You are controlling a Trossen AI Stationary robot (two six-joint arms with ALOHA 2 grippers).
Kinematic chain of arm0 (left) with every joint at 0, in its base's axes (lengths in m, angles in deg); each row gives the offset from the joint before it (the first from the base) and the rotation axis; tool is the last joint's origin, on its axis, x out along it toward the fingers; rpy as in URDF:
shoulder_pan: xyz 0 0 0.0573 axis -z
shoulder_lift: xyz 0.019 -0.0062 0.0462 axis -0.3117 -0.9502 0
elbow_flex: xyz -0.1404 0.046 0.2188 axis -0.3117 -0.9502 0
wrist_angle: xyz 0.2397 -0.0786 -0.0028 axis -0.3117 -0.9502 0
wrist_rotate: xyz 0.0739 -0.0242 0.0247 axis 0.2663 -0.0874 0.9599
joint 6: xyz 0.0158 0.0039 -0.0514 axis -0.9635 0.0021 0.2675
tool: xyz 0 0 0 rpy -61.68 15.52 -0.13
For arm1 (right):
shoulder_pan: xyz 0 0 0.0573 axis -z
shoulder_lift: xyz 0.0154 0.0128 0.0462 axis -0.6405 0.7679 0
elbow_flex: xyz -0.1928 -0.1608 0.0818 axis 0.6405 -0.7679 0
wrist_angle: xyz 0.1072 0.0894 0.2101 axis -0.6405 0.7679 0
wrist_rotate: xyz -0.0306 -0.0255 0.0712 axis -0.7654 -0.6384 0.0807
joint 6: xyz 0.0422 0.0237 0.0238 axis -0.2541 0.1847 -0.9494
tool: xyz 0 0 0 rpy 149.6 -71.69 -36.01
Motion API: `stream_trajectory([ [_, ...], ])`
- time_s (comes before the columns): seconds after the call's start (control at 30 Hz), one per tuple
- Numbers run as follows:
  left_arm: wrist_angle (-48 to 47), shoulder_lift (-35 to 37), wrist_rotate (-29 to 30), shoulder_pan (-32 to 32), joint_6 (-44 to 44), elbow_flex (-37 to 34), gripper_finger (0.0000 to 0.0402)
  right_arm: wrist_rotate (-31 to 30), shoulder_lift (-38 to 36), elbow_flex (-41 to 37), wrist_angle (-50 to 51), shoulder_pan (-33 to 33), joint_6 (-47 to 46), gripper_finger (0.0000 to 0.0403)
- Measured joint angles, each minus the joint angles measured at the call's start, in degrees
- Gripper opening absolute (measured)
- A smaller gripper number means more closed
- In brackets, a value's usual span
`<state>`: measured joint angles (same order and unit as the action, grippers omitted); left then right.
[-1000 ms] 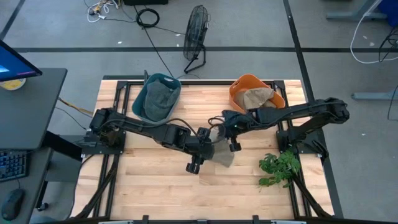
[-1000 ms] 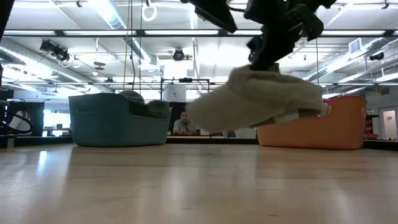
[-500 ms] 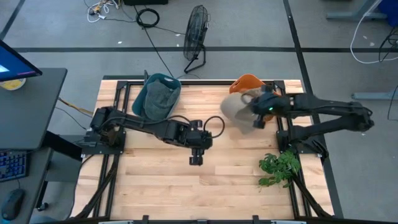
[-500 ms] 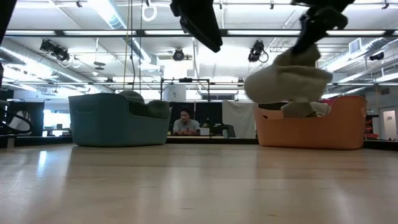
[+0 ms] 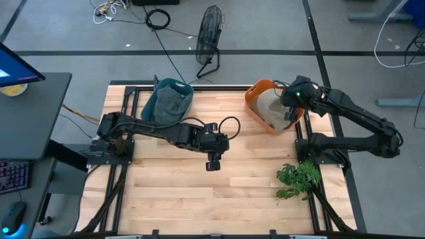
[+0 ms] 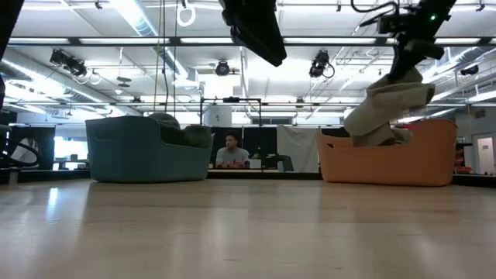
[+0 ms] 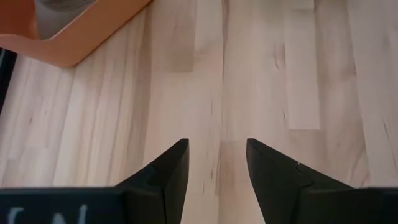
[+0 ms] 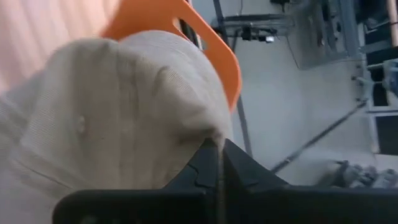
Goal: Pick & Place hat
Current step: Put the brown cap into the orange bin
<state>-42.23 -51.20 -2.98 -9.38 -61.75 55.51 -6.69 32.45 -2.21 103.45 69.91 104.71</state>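
Hat (image 5: 269, 110) carried over orange bin (image 5: 255, 104), right tool (image 5: 290, 106) pinching it, left tool (image 5: 214, 161) spread, two bins.

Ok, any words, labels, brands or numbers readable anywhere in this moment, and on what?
Nothing can be read in full.
On the left end effector: pale marks on its body, cut off at the picture's edge, unreadable.
On the monitor: screen content too small to read.
On the hat, orange bin and teal bin: no print visible.
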Motion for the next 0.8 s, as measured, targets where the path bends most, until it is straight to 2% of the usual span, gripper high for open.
stream_trajectory([
  [0.2,-0.2,0.0,0.0,0.0,0.0,0.0,0.0165,0.7,2.6,-0.8,-3.8,7.6,11.0,0.0006],
  [0.33,-0.2,0.0,0.0,0.0,0.0,0.0,0.0165,7.4,5.0,-2.8,-4.9,10.4,14.2,0.0006],
  [0.4,-0.2,0.0,0.0,0.0,0.0,0.0,0.0165,8.3,6.1,-4.7,-6.6,11.2,14.2,0.0006],
  [0.6,-0.3,0.0,0.0,0.0,-0.1,0.0,0.0165,3.0,7.8,-13.7,-15.8,13.2,16.1,0.0007],
  [0.8,-0.3,0.0,0.0,0.0,-0.2,0.0,0.0165,2.1,8.0,-18.1,-17.5,13.6,13.1,0.0029],
])
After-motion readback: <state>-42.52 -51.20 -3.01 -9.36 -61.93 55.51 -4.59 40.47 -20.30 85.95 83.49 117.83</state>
